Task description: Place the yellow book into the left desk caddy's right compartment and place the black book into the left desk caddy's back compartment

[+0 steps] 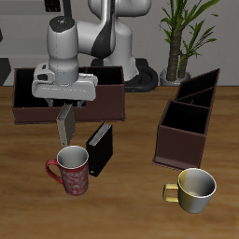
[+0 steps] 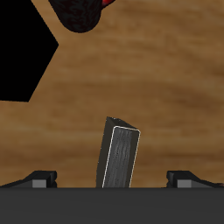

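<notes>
The yellow book [image 1: 64, 125] [image 2: 121, 159] stands upright on the table, thin, with a dull greyish cover and a pale edge. My gripper [image 1: 65, 108] [image 2: 112, 180] is directly over it, open, its fingertips [image 2: 39, 176] wide apart on either side of the book's top. The black book [image 1: 100, 149] [image 2: 21, 58] stands a little nearer the table's front edge. The right desk caddy [image 1: 184, 125], dark reddish-brown and seen end-on, sits well off to the side. Its front compartment [image 1: 185, 118] is dark inside, with slanted partitions behind it.
A red patterned mug [image 1: 73, 172] [image 2: 81, 12] stands just in front of both books. A golden mug [image 1: 193, 188] sits near the front edge before the right caddy. A long brown caddy [image 1: 112, 97] lies behind my gripper.
</notes>
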You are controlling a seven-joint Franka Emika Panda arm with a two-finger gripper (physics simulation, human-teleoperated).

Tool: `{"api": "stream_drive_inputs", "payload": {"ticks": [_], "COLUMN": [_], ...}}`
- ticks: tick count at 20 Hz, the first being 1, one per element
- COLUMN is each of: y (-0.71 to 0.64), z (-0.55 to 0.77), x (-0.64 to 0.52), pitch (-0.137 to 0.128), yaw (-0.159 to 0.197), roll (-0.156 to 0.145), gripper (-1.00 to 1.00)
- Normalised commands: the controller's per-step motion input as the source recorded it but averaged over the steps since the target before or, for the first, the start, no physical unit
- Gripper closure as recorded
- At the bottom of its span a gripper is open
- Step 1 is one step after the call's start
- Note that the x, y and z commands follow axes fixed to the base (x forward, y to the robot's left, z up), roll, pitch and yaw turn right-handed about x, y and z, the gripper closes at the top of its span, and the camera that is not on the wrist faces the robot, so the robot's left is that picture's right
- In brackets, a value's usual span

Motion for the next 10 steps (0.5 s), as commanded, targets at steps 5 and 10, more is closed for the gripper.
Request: {"api": "stream_drive_inputs", "payload": {"ticks": [5, 10], "y": [-0.11, 0.02], "z": [-0.16, -0.26], "x": [0.07, 0.05], "pitch": [-0.012, 0.036], "yaw": [-0.053, -0.034], "roll": [-0.01, 0.006], "gripper": [-1.0, -1.0]}}
